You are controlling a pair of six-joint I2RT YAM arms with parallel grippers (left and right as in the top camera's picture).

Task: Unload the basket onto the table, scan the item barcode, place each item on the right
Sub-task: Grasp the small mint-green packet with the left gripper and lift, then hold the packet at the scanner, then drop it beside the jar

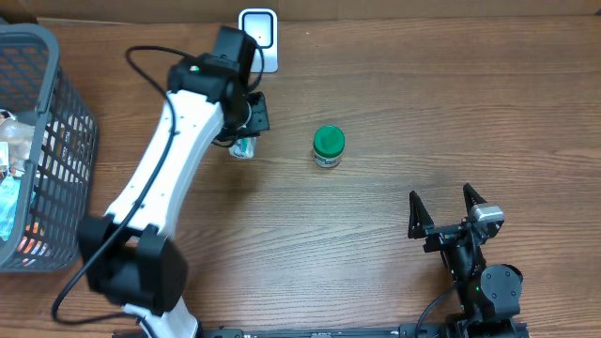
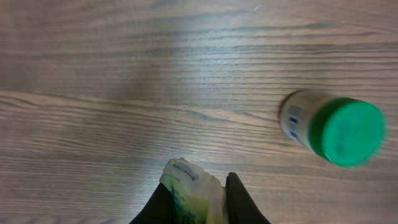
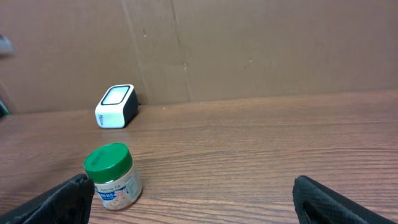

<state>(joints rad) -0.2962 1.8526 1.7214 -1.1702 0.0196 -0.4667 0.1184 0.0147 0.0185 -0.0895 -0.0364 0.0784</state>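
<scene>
My left gripper (image 1: pixel 246 139) is shut on a small crinkled pale-green packet (image 1: pixel 244 148), held well above the table in front of the white barcode scanner (image 1: pixel 258 36). In the left wrist view the packet (image 2: pixel 194 186) sticks out between the black fingers (image 2: pixel 244 202), with no barcode to be made out on it. A jar with a green lid (image 1: pixel 329 145) stands upright to the right of the packet, apart from it. My right gripper (image 1: pixel 449 208) rests open near the front right with nothing between its fingers. The right wrist view shows the scanner (image 3: pixel 117 106) and the jar (image 3: pixel 112 177).
A grey plastic basket (image 1: pixel 70 122) holding several packaged goods stands at the left edge. A cardboard wall (image 3: pixel 249 50) backs the table behind the scanner. The jar (image 2: pixel 339 127) lies right of my left gripper (image 2: pixel 199 202).
</scene>
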